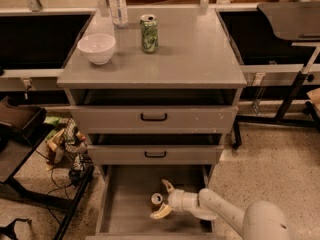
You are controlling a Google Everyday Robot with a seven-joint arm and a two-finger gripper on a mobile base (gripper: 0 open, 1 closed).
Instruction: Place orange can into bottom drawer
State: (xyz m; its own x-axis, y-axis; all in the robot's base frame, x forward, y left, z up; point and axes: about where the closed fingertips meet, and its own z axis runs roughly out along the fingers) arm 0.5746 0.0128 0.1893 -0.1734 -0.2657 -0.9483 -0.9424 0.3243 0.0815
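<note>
Speckled floor (pixel 280 159) with a grey three-drawer cabinet (pixel 200 118); its bottom drawer (pixel 127 196) stands open with the gripper (pixel 160 199) inside.
On the cabinet top, toward its rear left, sit a white bowl (pixel 97 48), a green can (pixel 148 33) and a clear bottle (pixel 117 5). The orange can (pixel 157 200) stands upright on the floor of the bottom drawer, near its middle. The white arm (pixel 225 216) enters from the cabinet's lower right and lies low and level along the drawer. The gripper is released, its fingers spread wide to either side of the can.
</note>
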